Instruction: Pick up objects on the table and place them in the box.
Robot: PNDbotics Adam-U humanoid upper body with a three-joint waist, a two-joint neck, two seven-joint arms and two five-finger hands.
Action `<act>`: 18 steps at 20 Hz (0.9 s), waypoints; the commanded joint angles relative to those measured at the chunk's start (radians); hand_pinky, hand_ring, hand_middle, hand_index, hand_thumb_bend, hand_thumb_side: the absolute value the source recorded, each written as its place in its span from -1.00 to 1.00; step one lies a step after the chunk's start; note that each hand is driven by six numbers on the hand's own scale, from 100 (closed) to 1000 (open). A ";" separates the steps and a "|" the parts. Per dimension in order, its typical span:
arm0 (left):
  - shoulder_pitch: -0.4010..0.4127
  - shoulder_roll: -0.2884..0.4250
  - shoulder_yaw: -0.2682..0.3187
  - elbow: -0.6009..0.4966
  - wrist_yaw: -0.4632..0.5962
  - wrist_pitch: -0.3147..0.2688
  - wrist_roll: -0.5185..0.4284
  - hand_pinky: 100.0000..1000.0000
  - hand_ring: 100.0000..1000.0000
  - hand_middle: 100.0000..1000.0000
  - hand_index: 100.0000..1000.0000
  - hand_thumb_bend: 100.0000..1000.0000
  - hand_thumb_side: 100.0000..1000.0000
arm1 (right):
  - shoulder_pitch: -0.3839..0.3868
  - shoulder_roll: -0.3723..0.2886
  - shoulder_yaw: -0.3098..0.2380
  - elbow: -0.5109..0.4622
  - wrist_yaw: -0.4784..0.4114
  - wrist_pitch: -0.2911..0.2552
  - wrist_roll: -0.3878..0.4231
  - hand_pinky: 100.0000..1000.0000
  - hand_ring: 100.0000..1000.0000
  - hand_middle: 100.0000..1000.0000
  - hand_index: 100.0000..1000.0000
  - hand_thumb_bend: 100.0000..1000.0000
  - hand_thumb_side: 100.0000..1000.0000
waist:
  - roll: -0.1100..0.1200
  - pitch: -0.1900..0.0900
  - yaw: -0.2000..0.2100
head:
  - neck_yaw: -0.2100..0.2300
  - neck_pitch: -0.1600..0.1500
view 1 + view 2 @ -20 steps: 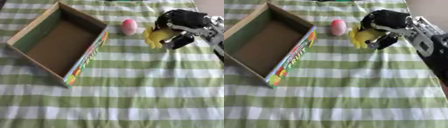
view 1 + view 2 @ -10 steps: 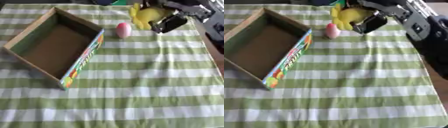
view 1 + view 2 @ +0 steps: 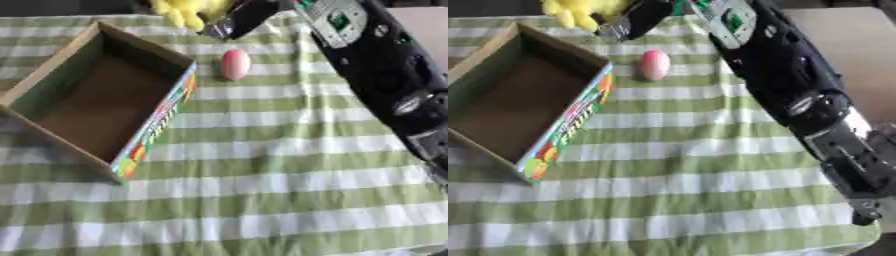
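- Fingers of the right hand [image 3: 636,17] curl round a yellow soft toy [image 3: 579,9] at the top edge of the view, so the grip is closed on it; only the lower part of the toy shows, the rest is cut off by the frame.
- Left hand shows in neither eye view.
- A second ago the same hand held the toy low, to the right of the pink egg-shaped object [image 3: 234,64]; half a second ago it was already higher and further left. Now the arm [image 3: 798,100] stretches diagonally across the right side of the cloth, and the toy hangs beyond the far corner of the cardboard box [image 3: 66,70].
- That reads as a carry in progress: the toy is lifted and heading for the box, but it is not yet over the opening, and the box looks empty inside.
- The pink egg has not moved on the green-and-white striped tablecloth [image 3: 262,200]; it lies near the box's far right corner, apart from it, and is left to pick.
- The box's long side carries a bright printed band in red, yellow and green; letters are there but I cannot read them, and no brand can be made out.
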 commanded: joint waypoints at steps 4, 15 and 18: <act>-0.023 0.006 -0.009 -0.022 0.011 0.005 -0.017 -0.01 0.40 0.26 0.40 -1.00 0.90 | -0.065 0.109 -0.065 0.073 0.044 0.014 0.010 0.15 0.00 -0.19 0.10 -1.00 -0.51 | -0.003 -0.008 0.024 | -0.024 -0.020; -0.060 0.000 -0.025 -0.022 0.029 0.010 -0.036 -0.01 0.40 0.26 0.40 -1.00 0.91 | -0.101 0.258 -0.134 0.230 0.264 0.016 -0.077 0.15 0.00 -0.20 0.09 -1.00 -0.58 | -0.015 0.011 0.079 | -0.062 -0.035; -0.068 -0.003 -0.029 -0.022 0.034 0.012 -0.041 -0.01 0.40 0.25 0.40 -1.00 0.91 | -0.102 0.293 -0.148 0.269 0.347 0.009 -0.127 0.14 0.00 -0.20 0.09 -1.00 -0.52 | -0.017 0.015 0.095 | -0.076 -0.037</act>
